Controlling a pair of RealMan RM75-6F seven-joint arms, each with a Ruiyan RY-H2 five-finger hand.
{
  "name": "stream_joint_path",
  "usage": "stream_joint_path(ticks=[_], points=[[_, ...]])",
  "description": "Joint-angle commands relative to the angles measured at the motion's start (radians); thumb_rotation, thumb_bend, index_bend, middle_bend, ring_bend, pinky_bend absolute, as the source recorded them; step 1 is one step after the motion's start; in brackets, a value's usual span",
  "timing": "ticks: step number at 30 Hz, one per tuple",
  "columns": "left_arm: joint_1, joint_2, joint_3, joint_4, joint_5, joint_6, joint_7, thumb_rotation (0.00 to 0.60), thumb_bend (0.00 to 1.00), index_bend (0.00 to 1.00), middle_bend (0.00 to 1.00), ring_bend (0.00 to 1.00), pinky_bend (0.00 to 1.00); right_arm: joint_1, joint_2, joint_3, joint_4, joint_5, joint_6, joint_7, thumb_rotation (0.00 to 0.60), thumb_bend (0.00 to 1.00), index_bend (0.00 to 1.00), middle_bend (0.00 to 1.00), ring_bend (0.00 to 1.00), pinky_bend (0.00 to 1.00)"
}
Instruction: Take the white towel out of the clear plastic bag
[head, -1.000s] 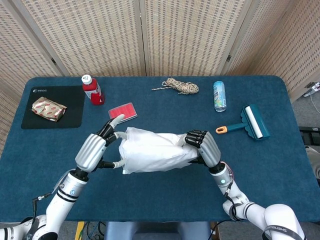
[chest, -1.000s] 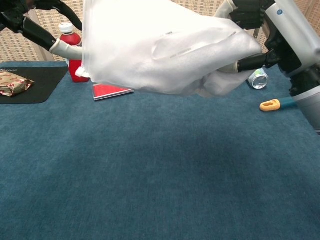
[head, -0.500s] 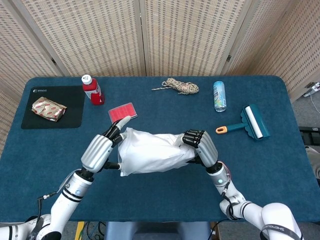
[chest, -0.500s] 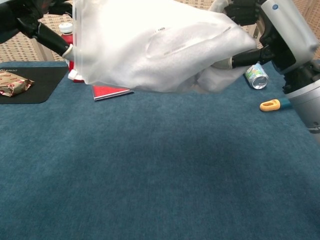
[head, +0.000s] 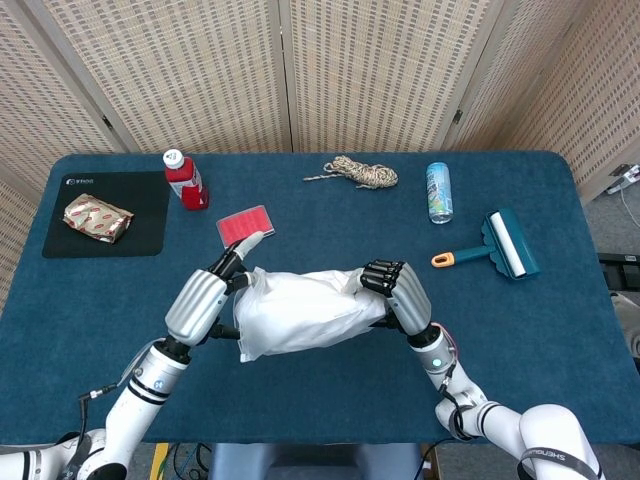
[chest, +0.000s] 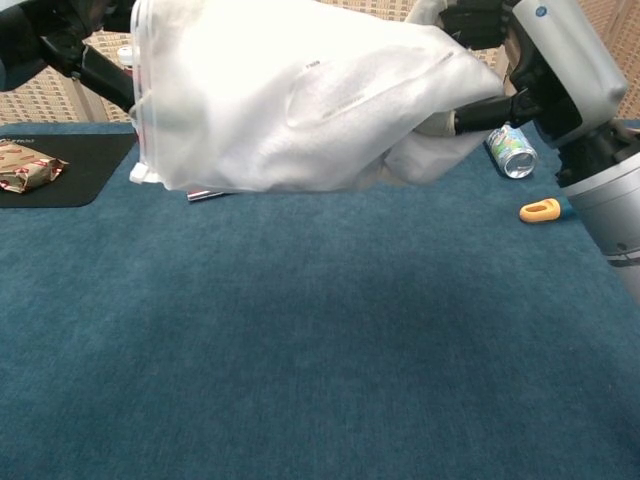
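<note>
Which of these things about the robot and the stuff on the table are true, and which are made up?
1. The bag with the towel is held up off the table. True.
2. Only one robot hand holds the bag. False: the left robot hand holds one end and the right robot hand the other.
3. The towel is already out of the bag. False: it is still inside.
4. The red bottle stands upright. True.
5. The can stands upright. False: it lies on its side.
6. The snack packet lies on the black mat. True.
</note>
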Motion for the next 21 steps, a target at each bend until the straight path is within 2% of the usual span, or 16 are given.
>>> stream_joint_path(ticks=[1,8,15,21], points=[[-0.002,-0.001,0.0,-0.003,-0.003,-0.002,-0.009,0.6,0.04,0.54,0.0,0.03,0.29,0.0,0.0,0.0,-0.001,0.001,0.0,0.001,0.6,0.45,0.57,0.67,0.62,0.72],[-0.006,-0.002,-0.001,-0.018,-0.012,-0.009,-0.038,0.6,0.05,0.59,0.0,0.03,0.29,-0.001,-0.002,0.0,0.001,0.006,-0.001,0.004,0.6,0.45,0.57,0.67,0.62,0.72],[-0.007,0.002,-0.006,-0.04,-0.036,-0.014,-0.052,0.6,0.19,0.67,0.0,0.03,0.29,-0.001,-0.005,0.0,0.008,0.01,-0.003,0.004,0.6,0.45,0.57,0.67,0.62,0.72],[-0.007,0.002,-0.008,-0.051,-0.051,-0.011,-0.042,0.6,0.22,0.75,0.04,0.03,0.29,-0.003,-0.008,-0.003,0.013,0.014,-0.01,-0.003,0.6,0.45,0.57,0.67,0.62,0.72]])
